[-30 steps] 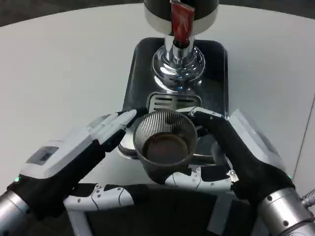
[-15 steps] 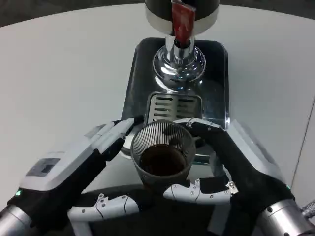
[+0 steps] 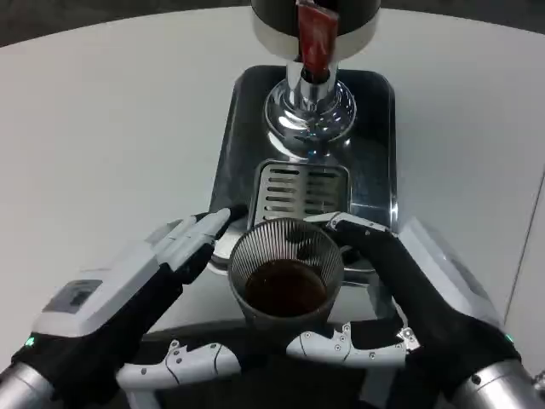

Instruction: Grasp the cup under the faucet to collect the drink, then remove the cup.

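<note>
The top edge cuts off the dark, chrome-banded drink dispenser [image 3: 313, 21]. The ribbed translucent cup [image 3: 286, 271] hides its own base and the near tray rim.

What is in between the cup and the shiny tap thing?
In the head view, a slotted metal drain grate lies between the cup and the chrome faucet base, set in the dark drip tray. Nothing stands on the grate.

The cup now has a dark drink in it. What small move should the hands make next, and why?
Probably draw the cup a little further toward the robot. It holds dark liquid and is held in the air on the near side of the drip grate, with the right hand wrapped around it and the left hand beside it.
</note>
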